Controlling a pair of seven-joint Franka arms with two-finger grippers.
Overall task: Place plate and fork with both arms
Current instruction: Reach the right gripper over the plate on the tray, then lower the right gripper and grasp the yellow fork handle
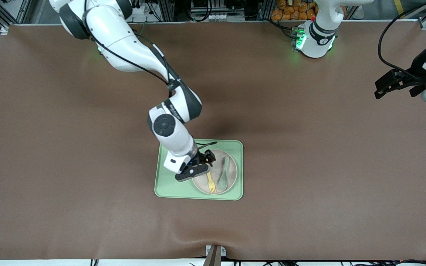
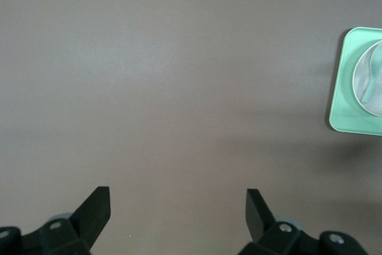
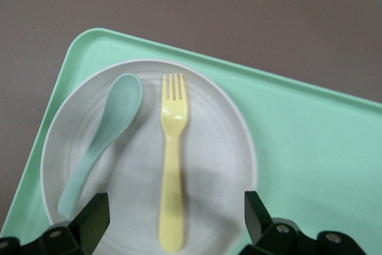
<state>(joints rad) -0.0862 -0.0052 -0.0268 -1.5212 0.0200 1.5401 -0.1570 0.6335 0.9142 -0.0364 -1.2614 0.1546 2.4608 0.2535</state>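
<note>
The off-white plate (image 1: pixel 231 173) lies on the light-green tray (image 1: pixel 168 186), toward the left arm's end of it. The yellow fork (image 1: pixel 211 183) lies on the plate, tines toward the front camera. In the right wrist view the fork (image 3: pixel 172 165) lies between my open jaws on the plate (image 3: pixel 221 141). My right gripper (image 1: pixel 201 165) hovers open and empty just over the fork's handle end. My left gripper (image 1: pixel 396 87) is open and empty, up over bare table at the left arm's end; it waits.
A grey-green spoon (image 1: pixel 223 173) lies on the plate beside the fork, also in the right wrist view (image 3: pixel 101 141). The tray's corner shows in the left wrist view (image 2: pixel 349 88). Brown mat covers the table (image 1: pixel 87 166).
</note>
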